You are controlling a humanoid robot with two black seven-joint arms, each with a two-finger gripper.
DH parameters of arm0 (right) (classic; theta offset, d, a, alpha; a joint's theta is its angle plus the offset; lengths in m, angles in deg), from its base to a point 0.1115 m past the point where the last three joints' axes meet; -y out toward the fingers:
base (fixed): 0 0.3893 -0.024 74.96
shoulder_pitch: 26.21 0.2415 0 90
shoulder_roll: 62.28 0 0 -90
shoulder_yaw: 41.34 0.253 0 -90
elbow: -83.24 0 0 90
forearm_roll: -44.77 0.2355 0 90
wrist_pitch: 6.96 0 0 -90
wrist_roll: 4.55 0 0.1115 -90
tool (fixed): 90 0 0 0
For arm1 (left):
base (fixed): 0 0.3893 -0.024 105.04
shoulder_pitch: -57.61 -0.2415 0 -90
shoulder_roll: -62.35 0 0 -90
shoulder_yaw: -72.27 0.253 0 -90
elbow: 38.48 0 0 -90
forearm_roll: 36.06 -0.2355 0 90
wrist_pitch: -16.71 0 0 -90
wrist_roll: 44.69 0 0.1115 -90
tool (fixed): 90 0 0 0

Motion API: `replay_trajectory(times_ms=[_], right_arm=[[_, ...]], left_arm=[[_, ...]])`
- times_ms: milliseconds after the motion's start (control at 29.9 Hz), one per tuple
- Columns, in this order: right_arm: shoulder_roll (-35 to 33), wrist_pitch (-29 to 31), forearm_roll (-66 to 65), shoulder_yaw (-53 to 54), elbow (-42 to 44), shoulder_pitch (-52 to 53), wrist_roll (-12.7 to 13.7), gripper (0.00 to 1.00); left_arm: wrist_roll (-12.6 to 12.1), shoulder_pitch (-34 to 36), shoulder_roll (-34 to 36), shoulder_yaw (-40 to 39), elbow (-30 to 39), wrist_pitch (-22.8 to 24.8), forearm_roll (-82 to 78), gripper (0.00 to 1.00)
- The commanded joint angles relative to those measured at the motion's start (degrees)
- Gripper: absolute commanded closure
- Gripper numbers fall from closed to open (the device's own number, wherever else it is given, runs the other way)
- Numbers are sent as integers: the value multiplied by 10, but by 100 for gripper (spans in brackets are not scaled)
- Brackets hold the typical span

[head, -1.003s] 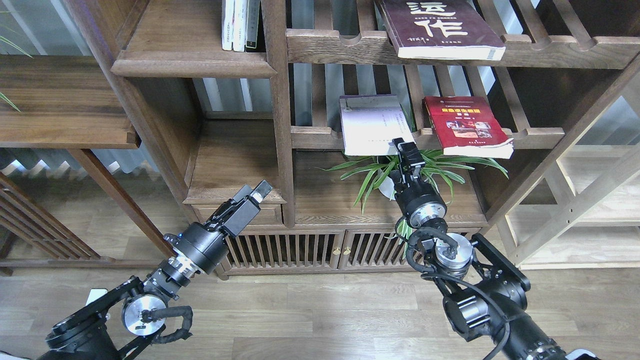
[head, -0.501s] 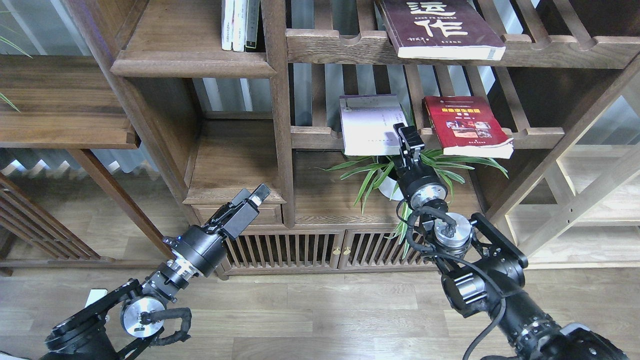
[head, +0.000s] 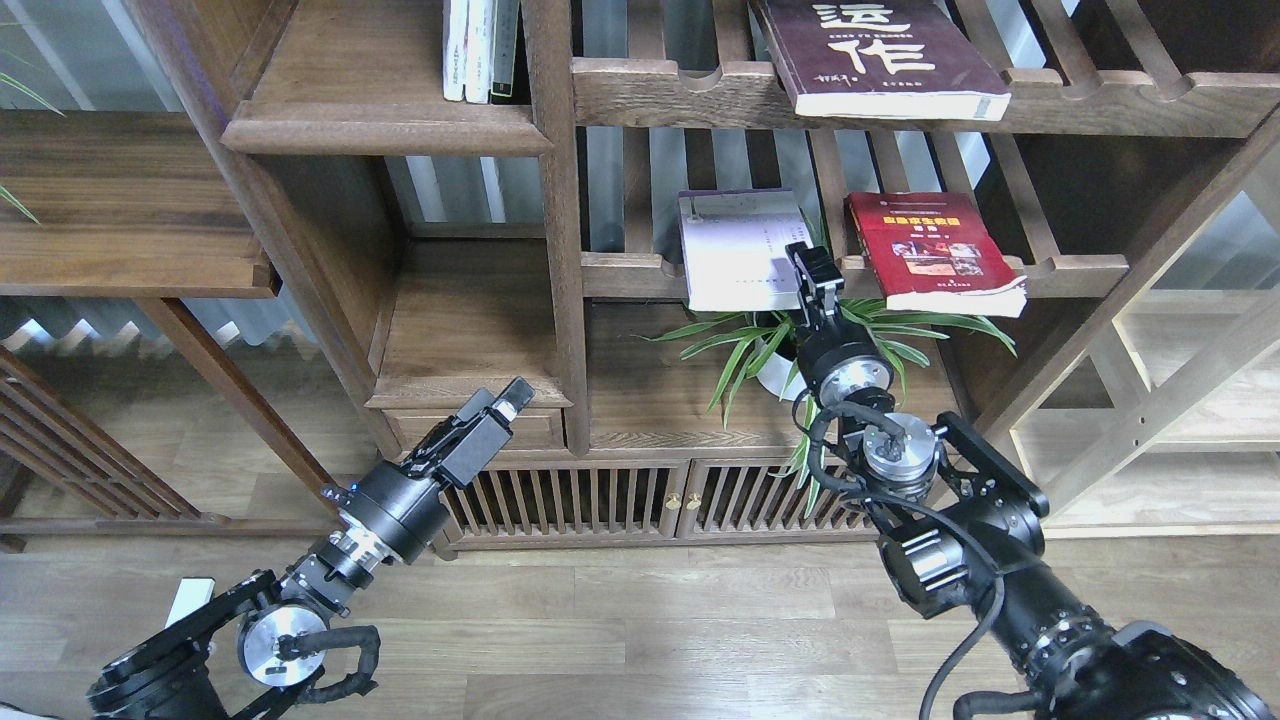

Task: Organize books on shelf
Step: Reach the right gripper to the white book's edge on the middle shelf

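Observation:
The white-lavender book (head: 740, 250) lies flat on a slatted shelf, with its front end overhanging the rail. The red book (head: 930, 248) lies to its right on the same shelf. The maroon book (head: 880, 50) lies on the slatted shelf above. My right gripper (head: 806, 272) is at the white-lavender book's front right corner and overlaps its edge; its fingers are dark and I cannot tell them apart. My left gripper (head: 508, 395) hangs low at the left, far from the books and holding nothing. The solid dark shelf (head: 385, 128) is at the upper left.
Thin white- and dark-spined books (head: 480, 50) stand at the right end of the solid shelf. A potted plant (head: 790, 350) sits under the white-lavender book, behind my right wrist. A vertical post (head: 560, 220) divides the bays. A low cabinet (head: 620, 495) is below.
My right gripper has moved slightly up along the white-lavender book's right edge, at its front right corner. My left arm has sunk a little, down and to the left.

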Motion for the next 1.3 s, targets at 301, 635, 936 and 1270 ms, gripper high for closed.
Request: replay_trajectory(times_ms=[301, 635, 936, 1270], right_arm=[[0, -6, 17, -38, 2, 12, -3, 16], [0, -6, 17, -54, 5, 25, -3, 25], [0, 2, 39, -54, 5, 24, -19, 55], [0, 44, 40, -54, 5, 14, -19, 96]], left_arm=[[4, -2, 0, -3, -1, 0, 1, 1], [4, -4, 0, -4, -1, 0, 1, 1], [4, -4, 0, -4, -1, 0, 1, 1], [4, -4, 0, -5, -2, 0, 1, 1]])
